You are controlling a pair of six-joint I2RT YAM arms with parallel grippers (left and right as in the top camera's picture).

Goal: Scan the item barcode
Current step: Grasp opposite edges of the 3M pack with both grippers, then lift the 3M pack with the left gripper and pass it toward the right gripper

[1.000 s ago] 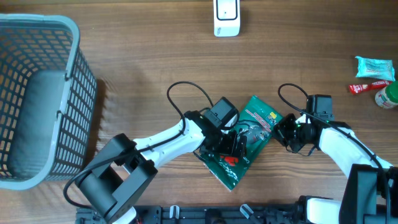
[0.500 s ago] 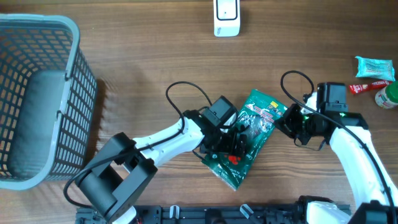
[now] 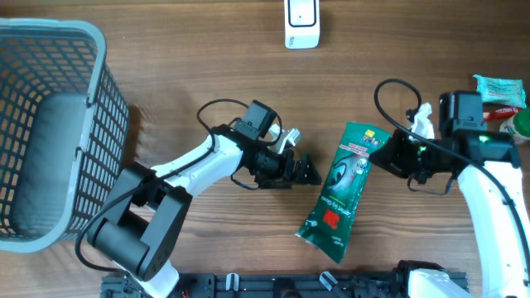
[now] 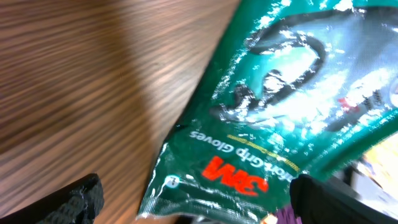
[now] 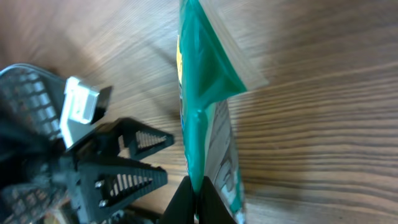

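Left gripper [image 3: 307,170] near the middle of the overhead view, to the right of the big grey basket [image 3: 106,116] at the left edge: fingers spread wide, nothing held, tips pointing right. High above it, at the top edge of the frame, a small white scanner [image 3: 301,23] on the brown wooden table [image 3: 207,83]. Just beside the open tips, not touching them, the green pack of gloves [image 3: 338,192]: long, shiny and slanted, top end up and to the right, bottom end down near the lower edge. Seen close in the left wrist view, with a red 3M mark upside down on the front. Hard to tell if the bottom end rests on the wood. Right gripper [image 3: 389,156] at the pack's top end: squeezed tight on its edge, thin fingers pinching the green plastic, as seen from above in the right wrist view. Far over at the right edge of the overhead view, well apart from the pack, a light green packet [image 3: 499,88], a small red wrapper [image 3: 487,117] and part of a green and white bottle [image 3: 518,129].
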